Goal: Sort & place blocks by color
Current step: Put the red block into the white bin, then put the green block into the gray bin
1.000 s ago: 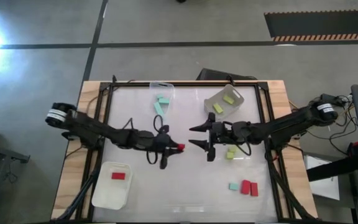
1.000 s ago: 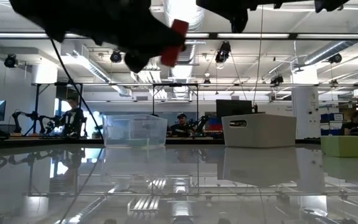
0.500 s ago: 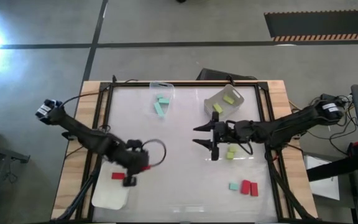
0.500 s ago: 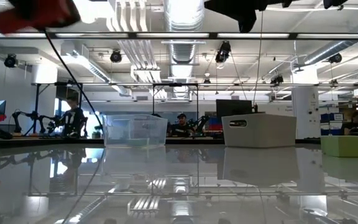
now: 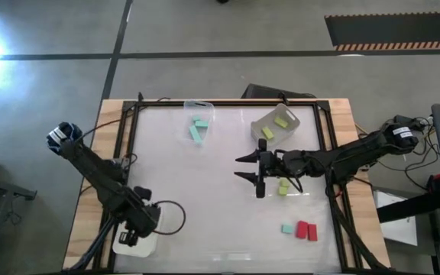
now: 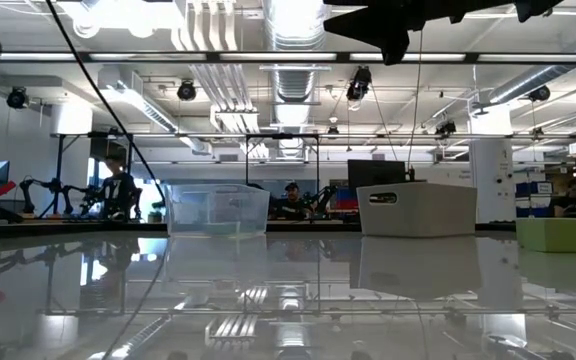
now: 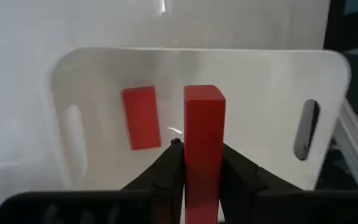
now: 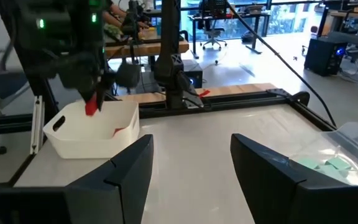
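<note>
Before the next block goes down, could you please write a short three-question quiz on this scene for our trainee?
1. True or false: the left gripper holds a red block above the near-left tray.
2. How many red blocks already lie in that tray?
3. The right gripper is: A) shut on a green block, B) open, hanging mid-table, C) inside a tray.

Key: 1 true; 2 one; 3 B.

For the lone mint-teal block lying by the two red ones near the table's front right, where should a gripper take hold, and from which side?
The mint-teal block lies flat and sits apart from the red blocks. Probably best to come straight down from above and pinch its two longer sides, keeping the fingers off the red pair. The right gripper, open, is nearer.
</note>
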Available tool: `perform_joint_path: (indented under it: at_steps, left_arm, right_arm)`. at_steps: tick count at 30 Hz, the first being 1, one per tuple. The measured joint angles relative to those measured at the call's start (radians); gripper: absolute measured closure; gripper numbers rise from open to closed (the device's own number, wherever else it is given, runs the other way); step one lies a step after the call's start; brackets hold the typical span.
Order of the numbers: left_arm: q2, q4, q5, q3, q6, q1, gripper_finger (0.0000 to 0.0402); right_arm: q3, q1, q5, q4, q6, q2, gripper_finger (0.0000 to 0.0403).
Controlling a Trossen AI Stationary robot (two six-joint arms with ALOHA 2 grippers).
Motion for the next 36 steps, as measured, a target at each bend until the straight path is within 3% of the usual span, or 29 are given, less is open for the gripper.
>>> perform_joint_path:
  at_steps: [7,21,30,36]
  left_arm:
    - [0.058,0.196,0.029,-0.107,0.002,-0.042,0.0347]
    - [0.200,0.208,0.022,-0.134,0.023,-0.042,0.0323]
    - [0.160,0.198,0.023,-0.119,0.024,-0.042,0.0322]
    - [0.096,0.189,0.020,-0.086,0.025,-0.034,0.0322]
  right_arm:
    - [-0.002,0.000,0.000,0.000,0.002,0.000,0.0197]
    - [-0.003,0.000,-0.002,-0.002,0.020,0.000,0.0197]
    - [-0.003,0.000,-0.003,-0.032,0.103,0.000,0.0197]
    - [0.020,-0.002,-0.002,-0.264,0.302,0.000,0.0197]
